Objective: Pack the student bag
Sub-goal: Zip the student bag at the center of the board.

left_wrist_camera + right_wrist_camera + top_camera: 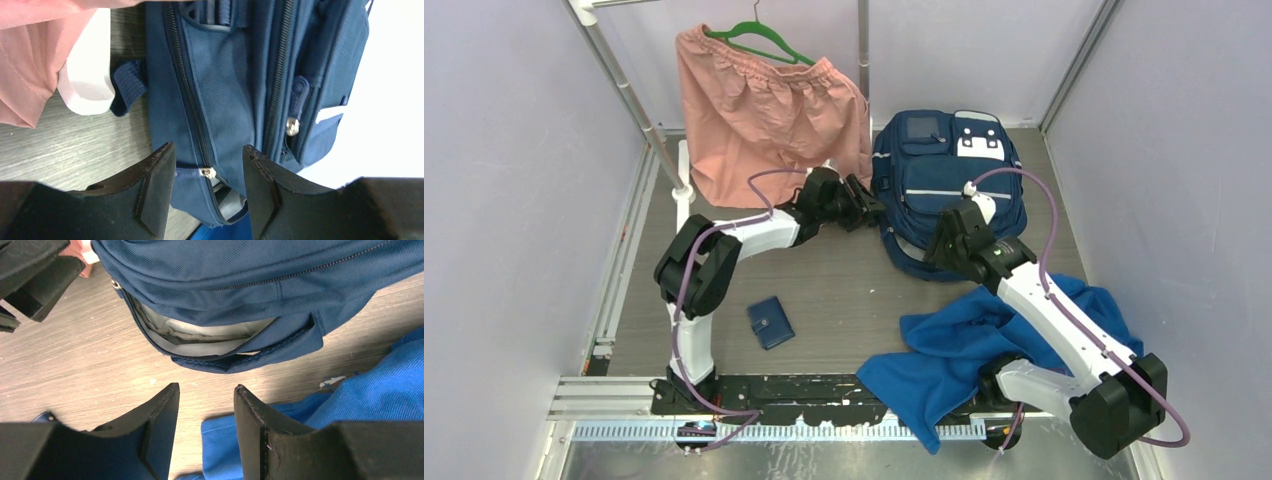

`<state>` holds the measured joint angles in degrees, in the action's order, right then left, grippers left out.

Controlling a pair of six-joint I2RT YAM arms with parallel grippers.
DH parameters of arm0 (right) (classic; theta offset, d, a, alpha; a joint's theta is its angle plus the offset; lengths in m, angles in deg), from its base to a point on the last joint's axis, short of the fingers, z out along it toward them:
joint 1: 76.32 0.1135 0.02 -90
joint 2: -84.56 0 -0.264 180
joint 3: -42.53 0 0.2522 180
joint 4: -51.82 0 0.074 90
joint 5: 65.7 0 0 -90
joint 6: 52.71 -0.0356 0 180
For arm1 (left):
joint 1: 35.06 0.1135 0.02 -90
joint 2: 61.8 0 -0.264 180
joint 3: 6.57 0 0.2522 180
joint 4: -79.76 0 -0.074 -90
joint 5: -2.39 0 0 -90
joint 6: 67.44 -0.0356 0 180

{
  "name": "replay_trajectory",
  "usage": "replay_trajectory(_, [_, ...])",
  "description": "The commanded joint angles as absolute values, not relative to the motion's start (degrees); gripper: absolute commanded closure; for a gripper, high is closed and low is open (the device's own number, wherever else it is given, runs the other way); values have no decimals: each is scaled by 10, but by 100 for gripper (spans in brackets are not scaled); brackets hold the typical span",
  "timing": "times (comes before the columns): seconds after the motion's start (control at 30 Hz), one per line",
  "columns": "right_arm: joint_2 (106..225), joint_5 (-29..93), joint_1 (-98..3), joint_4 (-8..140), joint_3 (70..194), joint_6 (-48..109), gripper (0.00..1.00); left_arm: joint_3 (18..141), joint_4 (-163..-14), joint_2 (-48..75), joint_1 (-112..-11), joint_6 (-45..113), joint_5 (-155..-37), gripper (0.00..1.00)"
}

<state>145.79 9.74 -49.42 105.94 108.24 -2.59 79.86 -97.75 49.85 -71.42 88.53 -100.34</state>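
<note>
Black left hand (pixel 209 150) and right hand (pixel 206 387), both parted, hover at student bag (pixel 944 185).

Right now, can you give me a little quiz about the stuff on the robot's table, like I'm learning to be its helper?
1. True or false: the student bag has a zip partly open, showing pale lining inside.
2. What hangs on the green hanger? A) pink shorts B) a yellow raincoat C) a red hat
3. Fill in the gap: the left gripper and the right gripper are both ____ and hold nothing.

Key: 1 true. 2 A. 3 open.
</note>
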Motion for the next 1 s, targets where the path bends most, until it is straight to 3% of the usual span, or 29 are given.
replay_trajectory(0.0, [1460, 84, -494, 1057, 1085, -37, 50, 809, -1035, 528, -714, 961, -998, 47])
replay_trajectory(0.63, [1453, 93, -494, 1063, 1092, -38, 48, 804, -1130, 568, -712, 1023, -1008, 57])
replay_trajectory(0.7, [1453, 94, -494, 1063, 1093, -38, 48, 776, -1138, 545, -713, 1034, -1001, 53])
replay_trajectory(0.8, [1453, 98, -494, 1061, 1095, -39, 49, 724, -1148, 502, -719, 1032, -945, 34])
replay_trajectory(0.97, [1464, 112, -493, 1058, 1107, -38, 48, 739, -1175, 522, -716, 1042, -954, 28])
